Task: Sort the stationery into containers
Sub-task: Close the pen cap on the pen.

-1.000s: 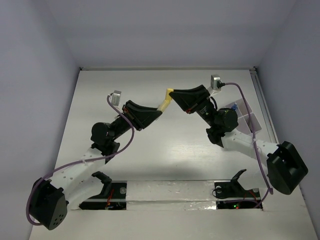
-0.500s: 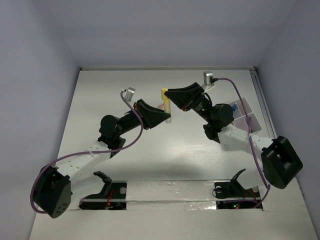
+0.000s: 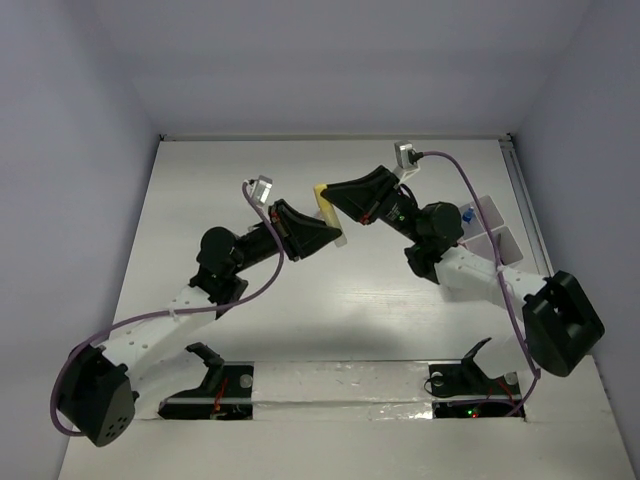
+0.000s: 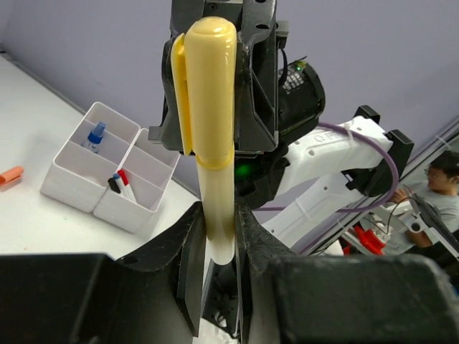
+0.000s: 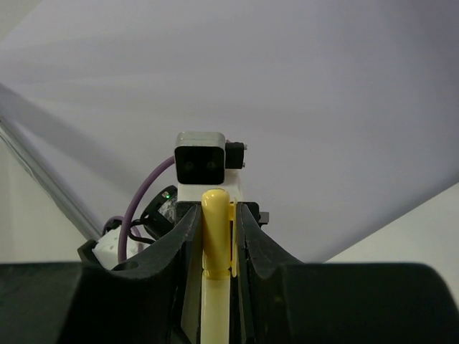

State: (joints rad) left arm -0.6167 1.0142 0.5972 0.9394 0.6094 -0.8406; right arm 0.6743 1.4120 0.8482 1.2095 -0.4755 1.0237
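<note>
A cream pen (image 3: 331,220) with a yellow cap (image 3: 321,192) hangs in the air between my two grippers, above the far middle of the table. My left gripper (image 3: 336,236) is shut on the cream body end (image 4: 219,215). My right gripper (image 3: 333,196) is shut on the yellow cap (image 5: 215,240); in the left wrist view its fingers (image 4: 257,107) flank the cap (image 4: 210,86). The white joined containers (image 3: 497,215) stand at the right; the left wrist view shows them (image 4: 72,188) holding a blue item (image 4: 95,135) and black and red items (image 4: 120,184).
A small orange piece (image 4: 11,174) lies on the table left of the containers in the left wrist view. The left wrist camera (image 5: 204,165) faces the right wrist view. White walls enclose the table at the back and sides.
The left gripper has moved right and the right gripper left. The pen between them has swung from leaning right, through upright, to leaning left at the cap end.
</note>
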